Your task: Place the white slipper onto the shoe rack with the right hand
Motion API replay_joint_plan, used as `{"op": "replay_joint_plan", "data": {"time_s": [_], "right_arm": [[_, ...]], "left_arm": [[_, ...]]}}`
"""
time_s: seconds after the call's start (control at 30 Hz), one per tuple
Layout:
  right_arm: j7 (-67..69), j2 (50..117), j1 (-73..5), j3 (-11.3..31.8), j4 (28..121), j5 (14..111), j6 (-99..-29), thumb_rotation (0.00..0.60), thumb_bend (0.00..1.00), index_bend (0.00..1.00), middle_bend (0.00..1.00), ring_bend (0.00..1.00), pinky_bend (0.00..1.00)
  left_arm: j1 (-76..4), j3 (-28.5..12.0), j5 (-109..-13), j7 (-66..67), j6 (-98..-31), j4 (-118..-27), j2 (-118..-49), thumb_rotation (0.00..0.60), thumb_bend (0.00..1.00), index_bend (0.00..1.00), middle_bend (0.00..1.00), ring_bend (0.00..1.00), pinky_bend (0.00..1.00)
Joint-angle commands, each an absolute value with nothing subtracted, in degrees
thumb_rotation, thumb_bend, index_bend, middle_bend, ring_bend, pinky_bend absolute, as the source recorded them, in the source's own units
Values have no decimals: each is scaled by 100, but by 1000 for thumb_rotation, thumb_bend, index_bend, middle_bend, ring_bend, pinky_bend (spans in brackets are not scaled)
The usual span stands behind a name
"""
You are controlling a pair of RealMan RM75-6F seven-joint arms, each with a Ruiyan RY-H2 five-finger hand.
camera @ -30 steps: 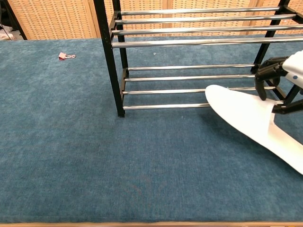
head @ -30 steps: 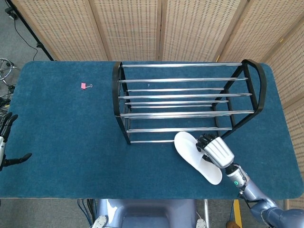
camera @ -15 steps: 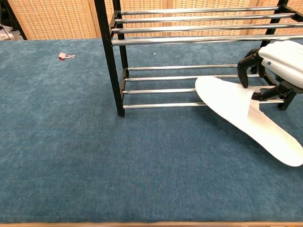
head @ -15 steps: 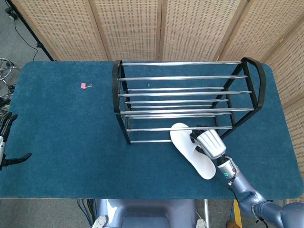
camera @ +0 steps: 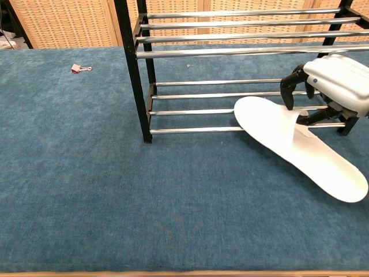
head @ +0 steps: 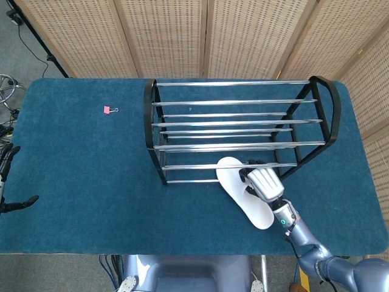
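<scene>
The white slipper (head: 243, 191) (camera: 300, 147) is flat and long, its toe end overlapping the front bars of the lower shelf of the shoe rack (head: 240, 125) (camera: 230, 52). My right hand (head: 261, 182) (camera: 331, 86) grips the slipper by its strap, fingers curled around it, just in front of the rack's right half. The slipper's heel points toward the near right of the table. My left hand (head: 7, 182) shows only at the far left edge of the head view, off the table, holding nothing.
The rack is black-framed with chrome bars on two levels, standing on the blue carpeted table (head: 79, 170). A small pink binder clip (head: 108, 110) (camera: 78, 68) lies far left of the rack. Woven screens stand behind.
My right hand has carried the slipper to the left and toward the rack; its toe now overlaps the lower front bars. The left hand has barely moved.
</scene>
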State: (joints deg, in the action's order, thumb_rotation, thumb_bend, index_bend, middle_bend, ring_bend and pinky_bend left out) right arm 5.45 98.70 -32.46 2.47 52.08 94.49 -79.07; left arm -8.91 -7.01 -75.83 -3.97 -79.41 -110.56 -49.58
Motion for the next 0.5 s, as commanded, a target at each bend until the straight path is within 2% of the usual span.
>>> {"op": "replay_joint_plan", "data": {"time_s": [0.03,0.5], "right_arm": [[533,9909,-3269,284,5177,9400,-7846,600,434,631,567,419,545],[538,10239,-3339,671,5075,8831,-7416,600,434,634,570,420,551]], "left_arm": [[-888,-696,-7593,-404,-7943,-11054,-4953,600,83,0,0,0,0],[-884,-707,-7579,-492,-7932,-11032,-4927,600,83,0,0,0,0]]}}
